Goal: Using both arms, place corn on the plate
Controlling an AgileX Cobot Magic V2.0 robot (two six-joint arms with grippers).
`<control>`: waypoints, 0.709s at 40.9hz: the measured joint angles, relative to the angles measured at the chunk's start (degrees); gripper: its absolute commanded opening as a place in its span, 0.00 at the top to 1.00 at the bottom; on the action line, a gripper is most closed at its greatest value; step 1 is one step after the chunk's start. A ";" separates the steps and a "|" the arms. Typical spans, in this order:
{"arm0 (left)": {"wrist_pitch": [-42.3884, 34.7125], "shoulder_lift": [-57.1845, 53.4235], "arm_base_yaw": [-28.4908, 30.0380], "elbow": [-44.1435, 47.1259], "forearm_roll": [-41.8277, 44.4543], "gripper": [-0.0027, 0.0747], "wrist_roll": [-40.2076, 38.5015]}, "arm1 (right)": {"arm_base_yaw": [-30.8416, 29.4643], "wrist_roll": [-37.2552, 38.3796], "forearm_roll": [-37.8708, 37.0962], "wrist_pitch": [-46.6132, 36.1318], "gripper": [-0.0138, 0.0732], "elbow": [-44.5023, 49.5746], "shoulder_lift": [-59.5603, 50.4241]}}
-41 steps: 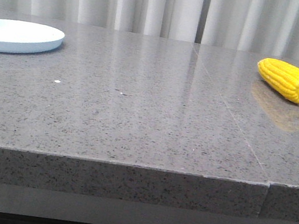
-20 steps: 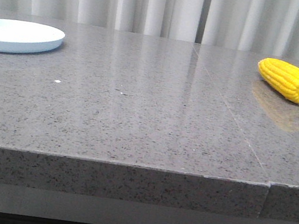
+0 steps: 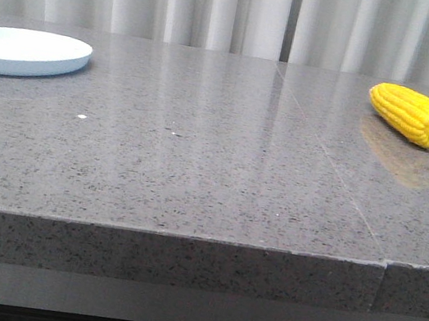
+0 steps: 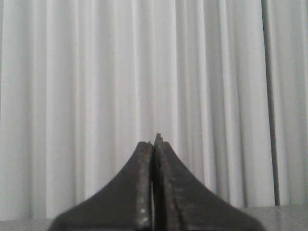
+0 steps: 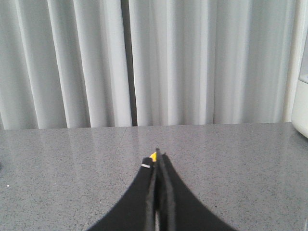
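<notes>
The yellow corn [image 3: 413, 116] lies on its side at the far right of the grey table, its pale stub end pointing right. The pale blue-white plate [image 3: 24, 52] sits at the far left, bare. Neither gripper shows in the front view. In the left wrist view my left gripper [image 4: 155, 144] is shut and empty, facing the white curtain. In the right wrist view my right gripper [image 5: 157, 159] is shut and empty above the grey table top. A small yellow speck [image 5: 153, 156] shows just past its fingertips. The plate shows in neither wrist view.
The grey speckled table [image 3: 195, 174] has a seam running front to back on its right part and a front edge close to the camera. White curtains [image 3: 241, 7] hang behind. A white object [image 5: 302, 103] stands at the table's edge in the right wrist view.
</notes>
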 measured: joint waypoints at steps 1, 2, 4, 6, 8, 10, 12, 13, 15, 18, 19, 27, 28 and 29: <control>1.74 1.01 0.00 -2.00 0.00 0.99 0.00 | 0.00 0.00 0.00 0.80 0.92 -1.05 1.19; 2.76 2.13 0.00 -3.15 0.00 0.99 0.00 | 0.00 0.00 0.00 1.67 0.92 -2.71 2.33; 5.85 4.61 0.00 -6.08 0.00 0.99 0.00 | 0.00 0.00 0.00 3.47 0.92 -4.80 4.57; 8.99 7.34 0.00 -8.65 0.00 0.99 0.00 | 0.00 0.00 0.00 5.42 0.92 -6.90 6.75; 11.45 9.75 0.00 -10.51 0.00 0.99 0.00 | 0.00 0.00 0.00 6.99 0.92 -8.36 8.57; 13.74 12.40 0.00 -11.94 0.00 0.99 0.00 | 0.00 0.00 0.00 8.40 0.92 -9.36 10.49; 14.98 14.49 0.00 -12.37 0.00 0.99 0.00 | 0.00 0.00 0.00 9.29 0.92 -9.78 12.05; 15.68 15.34 0.00 -12.47 0.00 0.99 0.00 | 0.00 0.00 0.00 9.58 0.92 -9.78 12.88; 17.15 17.40 0.00 -12.52 0.00 0.99 0.00 | 0.00 0.00 0.00 10.53 0.92 -9.78 14.36; 19.13 19.92 0.00 -12.52 0.00 0.99 0.00 | 0.00 0.00 0.00 11.58 0.92 -9.78 16.68; 19.85 20.55 0.00 -12.52 0.00 0.99 0.00 | 0.00 0.00 0.00 11.69 0.92 -9.78 17.47; 21.88 25.11 0.00 -12.52 0.00 0.99 0.00 | 0.00 0.00 0.00 12.04 0.92 -9.78 22.00; 21.88 25.63 0.00 -12.52 0.00 0.99 0.00 | 0.00 0.00 0.00 12.04 0.92 -9.78 22.57; 21.88 25.98 0.00 -12.52 0.00 0.99 0.00 | 0.00 0.00 0.00 12.04 0.92 -9.67 22.98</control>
